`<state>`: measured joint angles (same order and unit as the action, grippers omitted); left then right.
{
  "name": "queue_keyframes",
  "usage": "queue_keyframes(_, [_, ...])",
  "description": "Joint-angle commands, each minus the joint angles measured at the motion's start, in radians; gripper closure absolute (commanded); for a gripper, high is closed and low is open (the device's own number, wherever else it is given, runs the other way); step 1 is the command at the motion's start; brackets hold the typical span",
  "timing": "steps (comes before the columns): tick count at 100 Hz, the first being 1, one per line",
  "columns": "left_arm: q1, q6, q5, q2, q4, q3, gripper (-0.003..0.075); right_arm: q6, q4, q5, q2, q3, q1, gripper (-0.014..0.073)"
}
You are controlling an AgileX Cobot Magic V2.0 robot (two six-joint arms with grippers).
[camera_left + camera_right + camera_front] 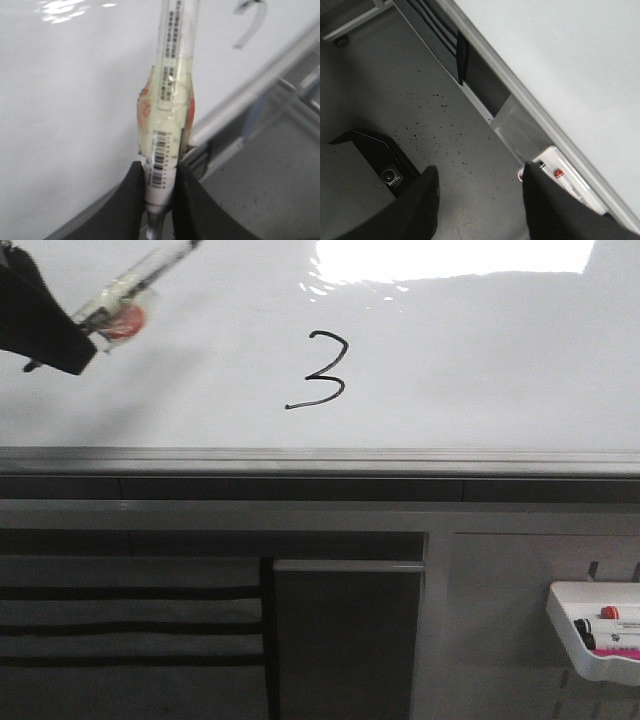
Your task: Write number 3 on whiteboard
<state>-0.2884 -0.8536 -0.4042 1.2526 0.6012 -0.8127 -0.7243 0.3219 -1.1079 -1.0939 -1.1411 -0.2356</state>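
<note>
The left gripper (159,172) has its fingers (131,200) pinching the lower barrel of a marker (167,100), a clear-bodied pen with barcode labels and a lumpy wrap of yellowish tape around its middle. In the front view that marker (135,280) slants up and to the right in the upper left of the view, and I cannot tell whether its tip touches the glossy face, since the tip runs out of frame. Well to the right of the pen, the number 3 (318,370) stands in thin black strokes near the middle of the board, its lower tail curling left, just above the grey edge rail (320,462); a slice of it shows in the left wrist view (250,22). The right gripper (480,200) hangs with its fingers spread and empty over the floor, near the small white tray (570,182) holding spare markers, seen also low on the right in the front view (600,640). The digit looks complete, so the writing step seems finished; the next move likely calls for carrying the pen clear without smudging the ink.
</note>
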Motion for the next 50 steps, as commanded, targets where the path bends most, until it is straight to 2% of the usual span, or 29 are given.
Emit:
queue_keyframes(1, [0.052,0.034,0.207,-0.010,0.118,0.011,0.0741,0.006,0.015,0.047,0.037,0.009,0.018,0.0258])
queue_keyframes(10, [0.079,0.034,0.297,0.026,0.200,0.021,0.0741,0.006,0.015,0.054,0.044,0.029,0.018,0.0258])
queue_keyframes(19, [0.082,0.034,0.341,0.068,0.210,0.014,0.0741,0.006,0.015,0.061,0.044,0.038,0.018,0.0258])
queue_keyframes(50, [0.082,0.034,0.346,0.120,0.210,-0.046,0.0731,0.006,0.015,0.088,0.044,0.038,0.018,0.0258])
